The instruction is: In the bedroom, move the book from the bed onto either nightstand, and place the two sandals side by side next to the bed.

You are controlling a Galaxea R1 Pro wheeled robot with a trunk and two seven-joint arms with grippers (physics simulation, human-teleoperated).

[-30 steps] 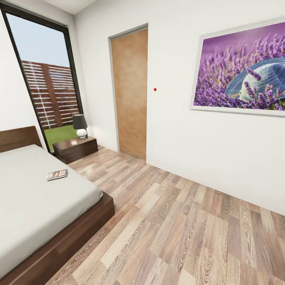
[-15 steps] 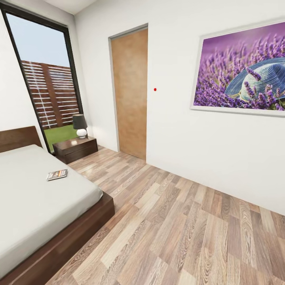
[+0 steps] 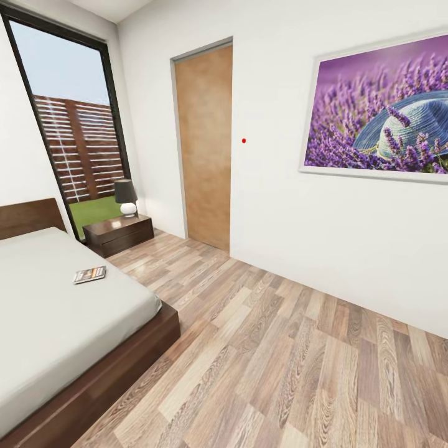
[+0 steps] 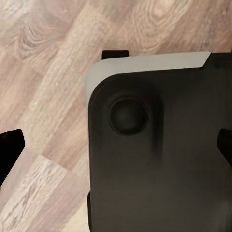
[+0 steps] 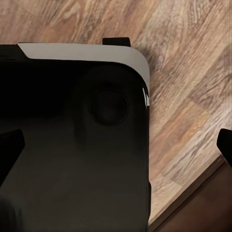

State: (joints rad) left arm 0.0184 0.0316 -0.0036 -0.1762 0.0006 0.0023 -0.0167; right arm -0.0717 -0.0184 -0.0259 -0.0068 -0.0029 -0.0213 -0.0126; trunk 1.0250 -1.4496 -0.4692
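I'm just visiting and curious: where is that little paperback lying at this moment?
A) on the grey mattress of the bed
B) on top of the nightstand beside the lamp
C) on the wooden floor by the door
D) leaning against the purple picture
A: in the head view the book lies flat on the light-grey mattress of the bed, apart from the nightstand, which bears only the lamp.

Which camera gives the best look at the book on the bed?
The head view: the book lies flat on the bed's grey mattress, cover up. The two wrist views look down at wood floor and the robot's dark base instead.
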